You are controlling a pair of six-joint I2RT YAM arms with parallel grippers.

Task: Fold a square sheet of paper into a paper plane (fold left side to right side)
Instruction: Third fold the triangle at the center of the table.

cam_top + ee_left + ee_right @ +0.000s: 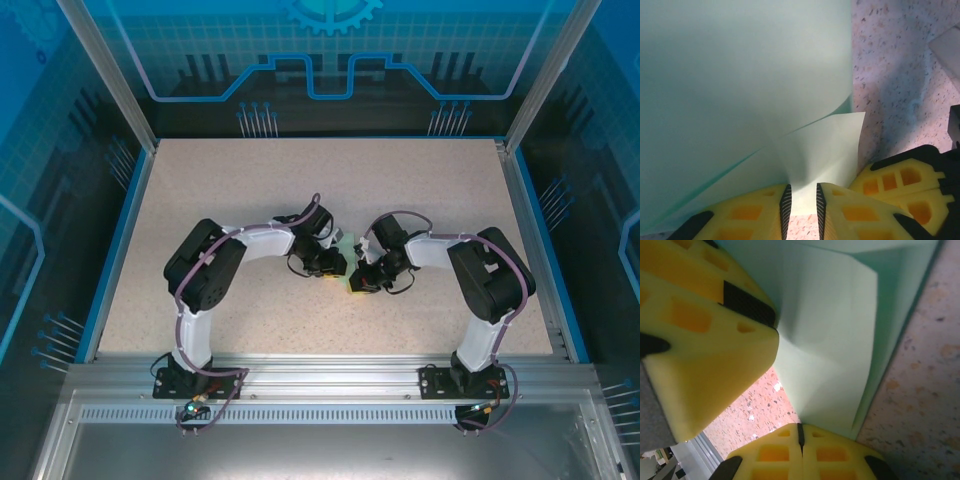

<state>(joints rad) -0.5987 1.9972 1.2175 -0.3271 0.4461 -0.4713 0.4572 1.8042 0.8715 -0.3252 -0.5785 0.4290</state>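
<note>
Left gripper (802, 189): jaws a narrow gap apart, with a corner of the square sheet of paper (740, 90) standing in the gap. The pads do not visibly press it, so no firm grip is noted. Right gripper (800, 429): fingers closed together, seam tight. The sheet's lower edge runs down to that seam and looks pinched there.

Location: the sheet is at mid-table (250, 180), between the two grippers, which face each other close together, left and right of it.

Appearance: pale mint green, plain and unmarked. It is not lying flat. One layer rises as a broad curved wall, and a second flap bends across it with a soft, unsharpened crease. The speckled tabletop shows beneath the raised edge.
</note>
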